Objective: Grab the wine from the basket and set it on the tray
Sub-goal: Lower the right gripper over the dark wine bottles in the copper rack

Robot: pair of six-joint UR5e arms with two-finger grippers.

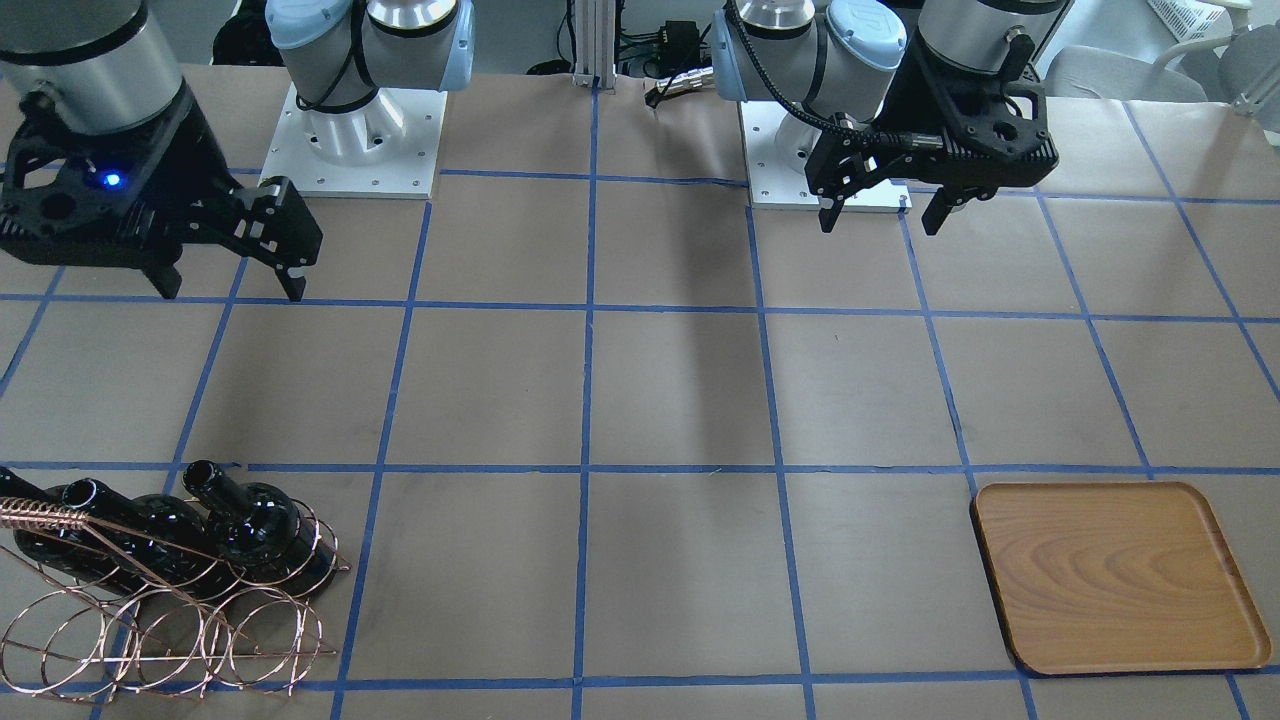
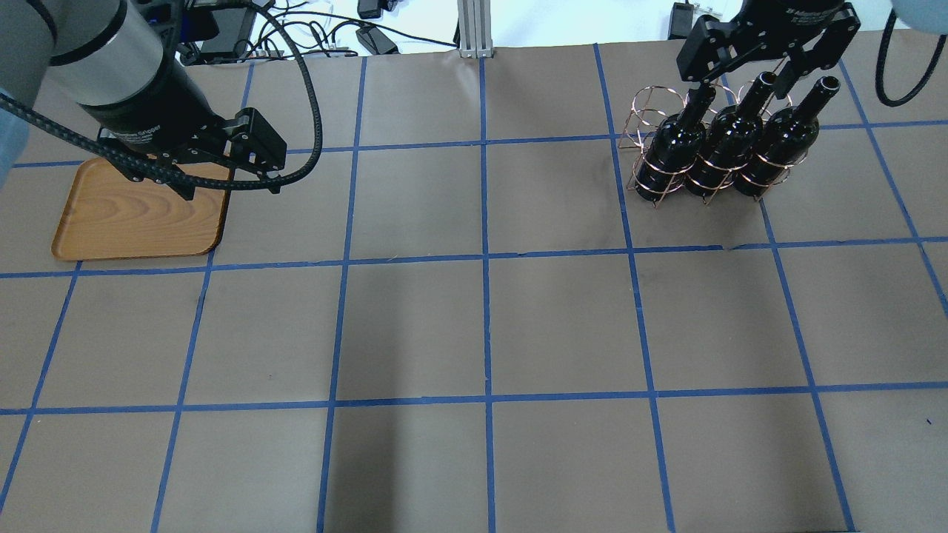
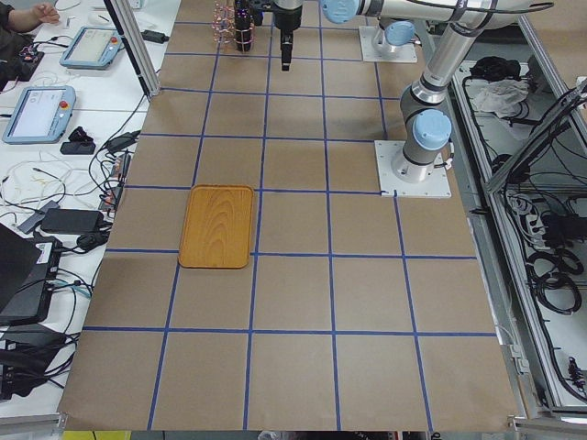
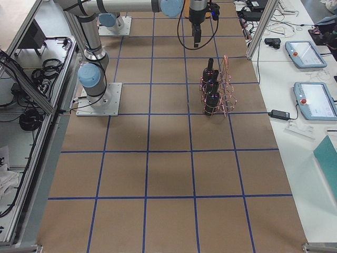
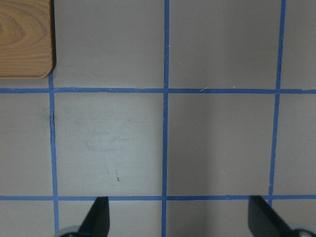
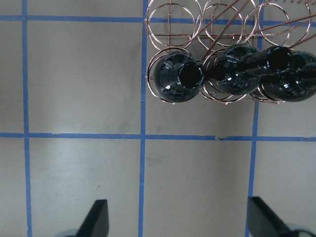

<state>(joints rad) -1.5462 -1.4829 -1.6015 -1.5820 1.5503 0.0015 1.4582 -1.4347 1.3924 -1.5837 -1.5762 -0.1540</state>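
Three glossy black wine bottles [image 2: 722,144] stand upright side by side in the copper wire basket [image 2: 646,104] at the far right of the table. In the right wrist view their open mouths [image 6: 190,75] show from above, in the basket's [image 6: 170,22] near row of loops. My right gripper [image 2: 748,78] is open and empty, raised above the table beside the bottles, touching none; it also shows in the front view [image 1: 230,288]. The wooden tray [image 2: 137,215] lies empty at the far left. My left gripper [image 2: 228,190] is open and empty, raised over bare table beside the tray.
The table is brown paper with a grid of blue tape lines. The two arm bases [image 1: 355,140] stand on white plates at the robot's side. The basket's coiled handle [image 1: 40,515] rises above its middle. Cables and a metal post [image 2: 474,29] lie beyond the far edge.
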